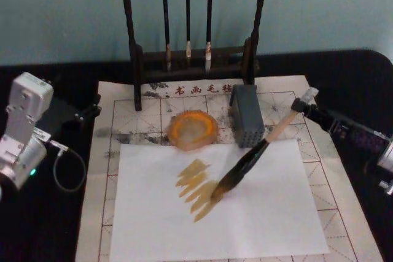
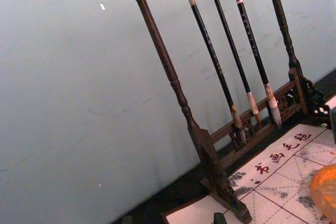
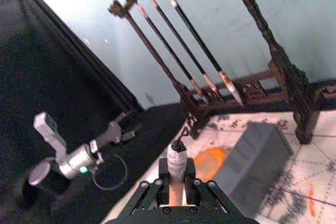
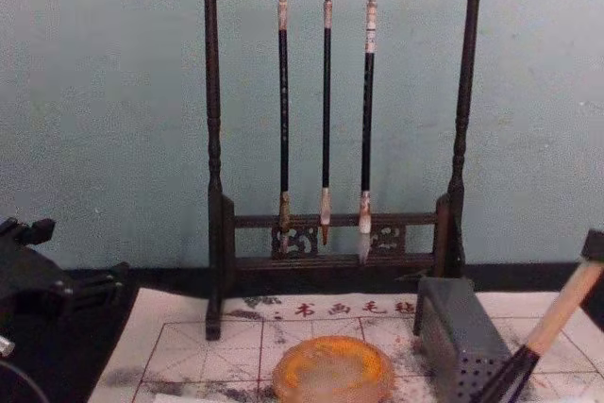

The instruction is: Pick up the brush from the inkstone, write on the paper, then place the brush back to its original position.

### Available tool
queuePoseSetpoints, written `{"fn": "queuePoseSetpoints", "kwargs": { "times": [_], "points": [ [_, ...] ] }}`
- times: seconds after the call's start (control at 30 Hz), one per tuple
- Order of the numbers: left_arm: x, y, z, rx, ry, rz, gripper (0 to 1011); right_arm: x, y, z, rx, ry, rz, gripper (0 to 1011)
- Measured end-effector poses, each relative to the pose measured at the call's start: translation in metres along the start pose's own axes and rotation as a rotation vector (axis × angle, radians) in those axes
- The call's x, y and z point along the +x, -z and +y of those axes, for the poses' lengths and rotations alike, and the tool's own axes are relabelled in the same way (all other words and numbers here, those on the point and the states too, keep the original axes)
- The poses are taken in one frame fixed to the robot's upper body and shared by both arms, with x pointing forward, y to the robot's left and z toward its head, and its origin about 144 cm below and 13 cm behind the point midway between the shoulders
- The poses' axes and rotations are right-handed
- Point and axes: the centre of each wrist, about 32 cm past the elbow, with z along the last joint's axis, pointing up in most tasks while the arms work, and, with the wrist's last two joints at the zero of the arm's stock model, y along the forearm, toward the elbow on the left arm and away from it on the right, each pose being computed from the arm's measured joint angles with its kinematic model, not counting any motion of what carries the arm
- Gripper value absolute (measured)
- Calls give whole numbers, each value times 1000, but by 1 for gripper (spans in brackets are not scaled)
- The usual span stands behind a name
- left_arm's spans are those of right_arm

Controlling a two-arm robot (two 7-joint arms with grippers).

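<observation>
My right gripper (image 1: 302, 106) is shut on the upper handle of the brush (image 1: 270, 140), near its whitish wrapped end (image 3: 177, 159). The brush slants down to the left, and its dark bristles (image 1: 222, 187) touch a plain white sheet (image 1: 258, 213) beside yellow-brown zigzag strokes (image 1: 195, 183). That sheet lies on the red-gridded paper (image 1: 123, 115). The round orange inkstone (image 1: 193, 130) sits on the gridded paper behind the white sheet, with orange-yellow paint in it. The left arm (image 1: 24, 130) is parked off the paper's left edge, its gripper (image 1: 86, 113) pointing toward the rack.
A grey perforated block (image 1: 247, 115) stands right of the inkstone, close to the brush handle. A dark wooden rack (image 4: 326, 110) with three thin hanging brushes stands at the back edge. A black tabletop (image 1: 368, 84) surrounds the paper, and a cable loop (image 1: 67, 170) lies at the left.
</observation>
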Motion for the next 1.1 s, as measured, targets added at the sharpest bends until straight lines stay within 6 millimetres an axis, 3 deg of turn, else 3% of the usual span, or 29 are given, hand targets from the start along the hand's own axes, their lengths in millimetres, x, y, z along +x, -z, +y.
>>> {"fn": "queuePoseSetpoints", "kwargs": {
  "times": [1.1],
  "points": [
    [0, 0, 0, 0, 0, 0, 1001, 1, 5, 10, 116, -12, 57, 182]
  ]
}}
